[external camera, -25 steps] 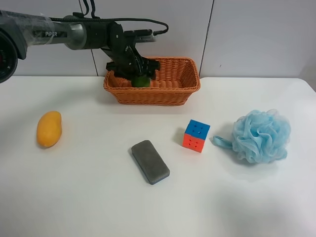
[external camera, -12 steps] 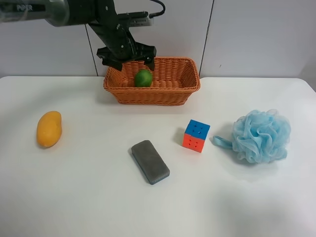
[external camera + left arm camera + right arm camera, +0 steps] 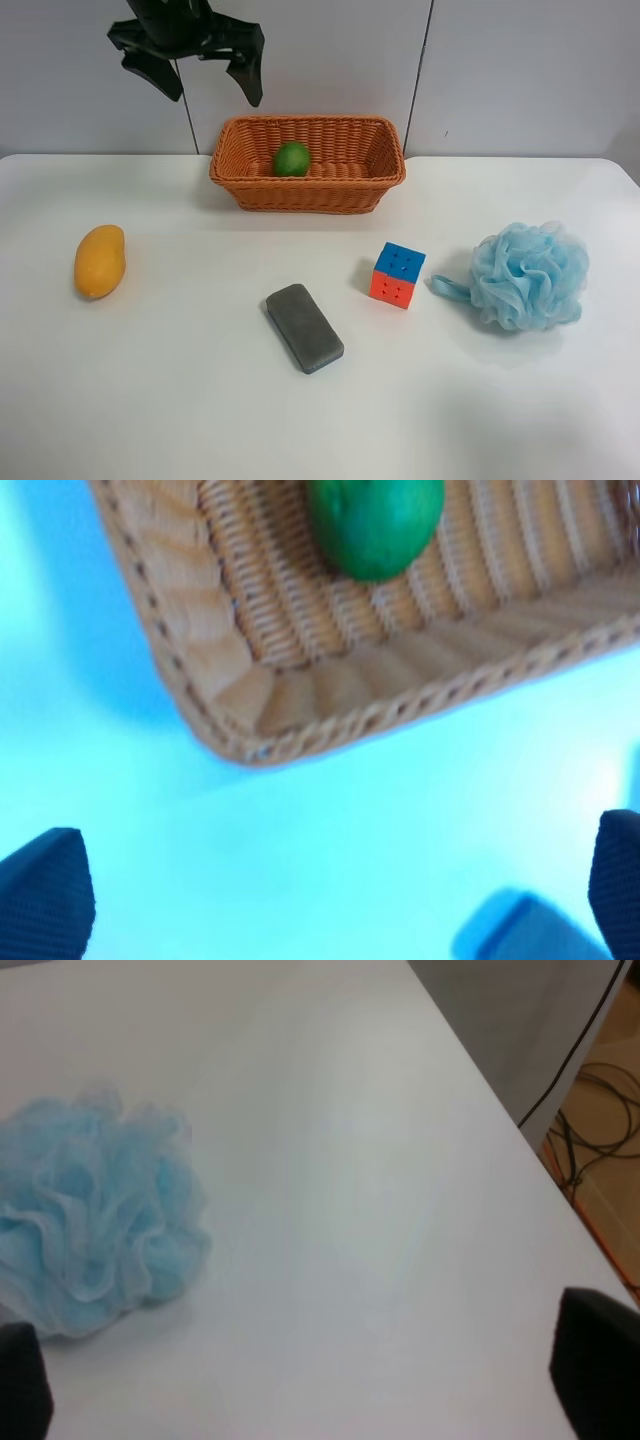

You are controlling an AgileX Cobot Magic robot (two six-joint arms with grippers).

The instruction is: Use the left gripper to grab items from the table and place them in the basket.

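The round green fruit lies inside the wicker basket at the table's far side; the left wrist view shows the fruit and the basket's corner. My left gripper hangs open and empty, high above the basket's left end. On the white table lie the yellow-orange mango, the dark grey block, the blue-and-orange puzzle cube and the light blue bath pouf. My right gripper is open and empty beside the pouf.
The table's edge runs close to the right gripper, with floor and cables beyond it. A grey-white wall stands behind the basket.
The left gripper let go of the green fruit in the basket, opened, and rose up and to the left, away from the basket. The fruit now rests in the basket.
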